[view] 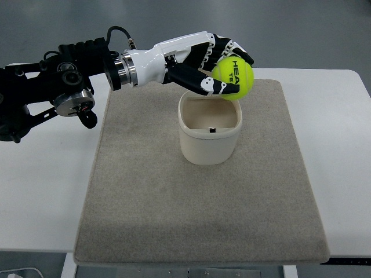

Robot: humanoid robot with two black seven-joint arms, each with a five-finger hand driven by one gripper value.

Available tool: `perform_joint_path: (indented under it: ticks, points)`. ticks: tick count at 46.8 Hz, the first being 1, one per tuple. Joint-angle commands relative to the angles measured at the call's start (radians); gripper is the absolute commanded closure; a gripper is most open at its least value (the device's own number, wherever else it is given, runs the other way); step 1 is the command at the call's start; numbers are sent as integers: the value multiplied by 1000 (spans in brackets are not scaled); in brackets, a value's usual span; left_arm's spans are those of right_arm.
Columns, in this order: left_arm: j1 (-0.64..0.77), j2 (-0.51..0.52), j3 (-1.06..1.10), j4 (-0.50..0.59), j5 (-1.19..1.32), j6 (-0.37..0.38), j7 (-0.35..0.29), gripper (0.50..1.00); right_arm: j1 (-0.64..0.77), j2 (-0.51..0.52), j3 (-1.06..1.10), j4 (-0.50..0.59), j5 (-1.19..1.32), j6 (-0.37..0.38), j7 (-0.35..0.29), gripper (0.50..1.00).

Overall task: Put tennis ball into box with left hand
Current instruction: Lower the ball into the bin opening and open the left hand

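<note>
A yellow-green tennis ball with black lettering is held in my left hand, whose black and white fingers curl around it from above and below. The arm reaches in from the left edge. The ball hangs just above the far right rim of a cream rounded box, which stands open-topped in the middle of the beige mat. Only a small dark mark shows on the front rim of the box. My right arm does not show.
The mat lies on a white table whose front edge runs along the bottom. Grey floor lies beyond the table's far edge.
</note>
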Motion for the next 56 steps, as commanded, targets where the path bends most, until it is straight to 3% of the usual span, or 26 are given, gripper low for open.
perform_joint_path:
  ticks: [1,47,52,56]
  points:
    - [-1,10,24,0,0,14,2,1000,0,0,0,0,0,0,0,562]
    - [10,33,78,58,0,39,2,1000,0,0,0,0,0,0,0,562]
    - [10,35,76,52,0,50,0,802,0,0,0,0,0,0,0,562]
    - [10,35,76,44,0,54,2,767,0,0,0,0,0,0,0,562]
